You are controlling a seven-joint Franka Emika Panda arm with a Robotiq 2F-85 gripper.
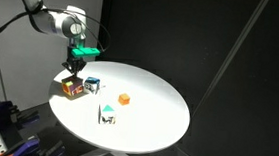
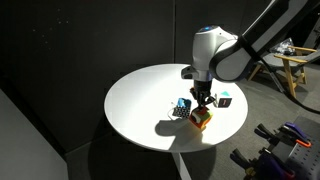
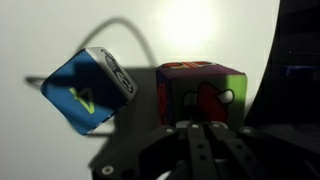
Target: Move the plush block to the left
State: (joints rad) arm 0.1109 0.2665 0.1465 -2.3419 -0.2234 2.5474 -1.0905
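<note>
**Fingers holding the plush block near the counter's rim: hazards of a leftward move**

The fingers (image 3: 197,150) enter the wrist view from its bottom edge as dark bars lying close together, with their tips pinching the top of the plush block (image 3: 200,92). They are closed, and hold the block by a pinch of its cloth. In both exterior views they hang directly over the block (image 1: 74,87). The block hangs tilted from the fingers over the round white counter (image 1: 158,100), close to that view's left rim.

In the wrist view the blue-and-white cube (image 3: 85,90) lies just left of the block, turned at an angle and separated from it by a narrow gap. The orange cube (image 1: 124,100) lies well apart to the right. A small green-and-white object (image 1: 107,114) sits nearer the front rim.

Probable hazards:

- **Pressing into the counter.** If the fingers descend too far, they would likely press the block against the counter.
- **Slipping.** The block looks soft, so an off-centre pinch may let it deform, twist or slip out.
- **Collision.** A low sweep to the left, as the wrist view frames it, would probably strike the blue-and-white cube and shove it along.
- **Falling off.** Little bare counter remains between the block and the left rim in the exterior view, so a long carry or an early release could drop it over the edge.
</note>
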